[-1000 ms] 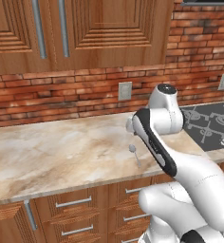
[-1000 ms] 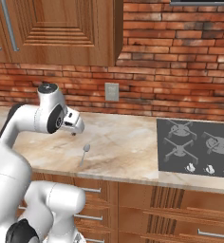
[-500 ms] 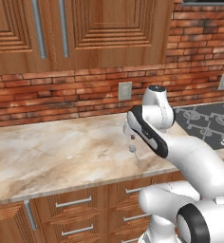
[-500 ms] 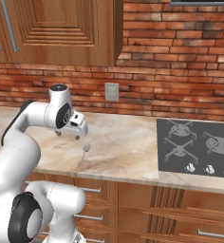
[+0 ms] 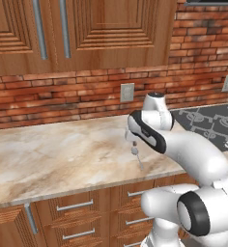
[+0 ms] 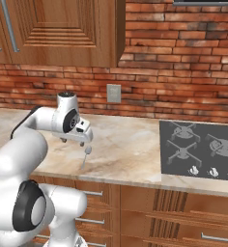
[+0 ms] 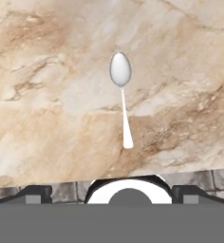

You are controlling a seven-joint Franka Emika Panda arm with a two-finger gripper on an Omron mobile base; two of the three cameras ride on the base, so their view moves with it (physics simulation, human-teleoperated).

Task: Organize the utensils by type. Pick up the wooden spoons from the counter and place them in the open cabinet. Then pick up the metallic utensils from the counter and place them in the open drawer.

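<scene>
End effector [image 7: 112,192] fully open, empty, pointing down above metal spoon [image 7: 121,90] on counter [image 7: 47,118]; arm folded low.

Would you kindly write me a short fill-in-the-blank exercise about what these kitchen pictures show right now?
1. The thin grey metal spoon lies flat on the ____ countertop.
2. The claw hangs above the spoon with its jaws ____.
3. In the right base view, the dark stovetop sits to the ____ of the spoon.
4. The wall behind the counter is made of ____.

Missing words: marble-look; open; right; brick
</scene>
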